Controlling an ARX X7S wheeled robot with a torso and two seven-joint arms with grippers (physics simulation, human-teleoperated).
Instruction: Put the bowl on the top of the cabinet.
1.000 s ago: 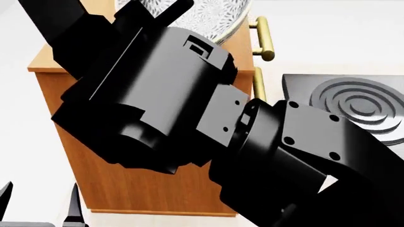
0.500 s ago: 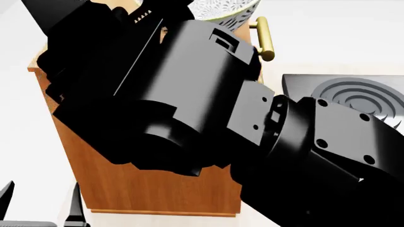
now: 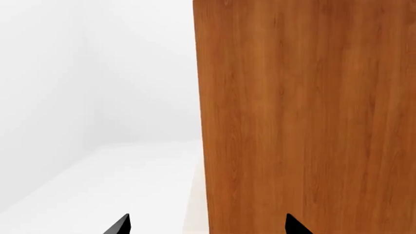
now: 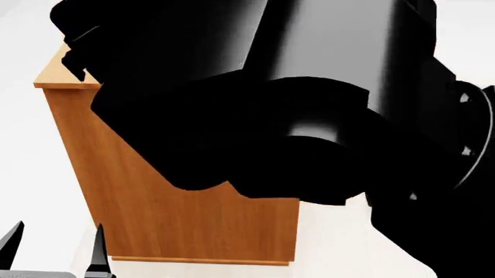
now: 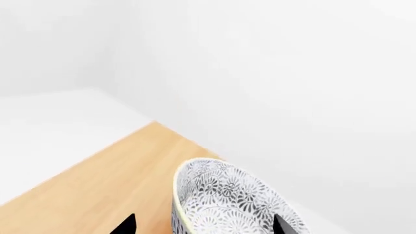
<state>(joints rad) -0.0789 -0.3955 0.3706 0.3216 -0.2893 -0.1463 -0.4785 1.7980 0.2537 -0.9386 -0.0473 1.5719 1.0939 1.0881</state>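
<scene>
Step in hand: placement. In the right wrist view the bowl (image 5: pixel 227 202) sits between the right claw (image 5: pixel 204 225) tips, above the cabinet (image 5: pixel 97 180) top; whether it rests there, or is gripped, cannot be told. The left claw (image 4: pixel 54 249) hangs open, empty, beside the cabinet's side. Next: confirm contact with the top, release, withdraw upward.

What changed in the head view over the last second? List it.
The right arm rose toward the camera and now fills most of the view, hiding the bowl, the brass handles and the dark ringed slab that showed before. The cabinet and the left hand at the lower edge stayed put.
</scene>
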